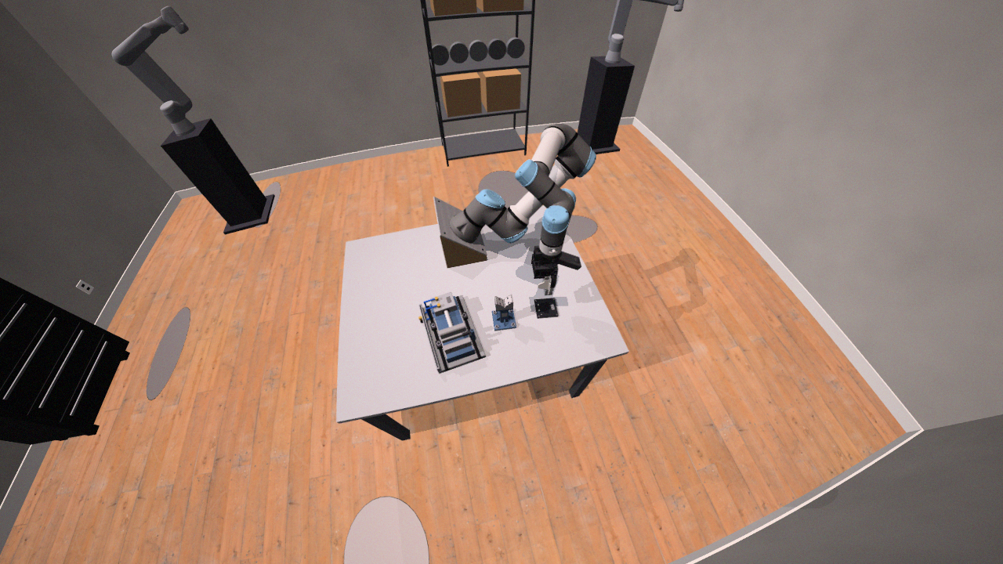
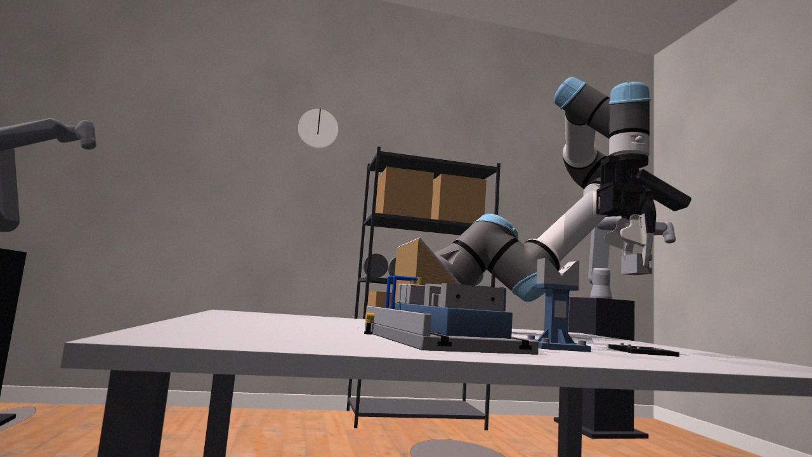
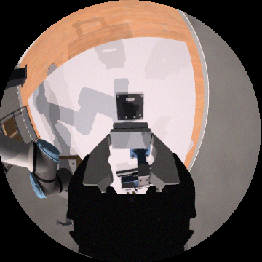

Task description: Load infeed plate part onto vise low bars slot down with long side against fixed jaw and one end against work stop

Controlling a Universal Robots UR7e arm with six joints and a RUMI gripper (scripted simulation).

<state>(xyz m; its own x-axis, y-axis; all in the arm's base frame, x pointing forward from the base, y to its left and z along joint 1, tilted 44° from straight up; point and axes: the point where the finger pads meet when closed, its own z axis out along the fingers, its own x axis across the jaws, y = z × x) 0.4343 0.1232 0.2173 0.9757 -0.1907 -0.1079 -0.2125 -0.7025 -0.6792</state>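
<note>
My gripper [image 1: 548, 283] [image 2: 635, 259] [image 3: 130, 134] is shut on the part. The part [image 2: 634, 265] [image 3: 130, 144], a grey block, hangs well above the black infeed plate [image 1: 546, 314] [image 2: 653, 351] [image 3: 121, 113], its long side across the jaws in the wrist view. A dark groove-like strip shows along its far side there; which way the slot faces is not certain. The V-block [image 1: 504, 301] [image 2: 557, 276] stands on a blue post to the plate's left. The open vise [image 1: 480, 356] [image 2: 468, 322] is further left, its fixed jaw [image 2: 474, 297] nearest the exterior camera. I cannot make out the work stop.
The table [image 1: 382, 382] [image 2: 227, 335] bears all the fixtures. The arm's wedge-shaped base [image 1: 464, 254] [image 2: 410, 262] stands behind the vise. Blue air hoses [image 2: 389, 292] rise at the vise's cylinder end. The V-block's raised post lies between the infeed plate and the vise.
</note>
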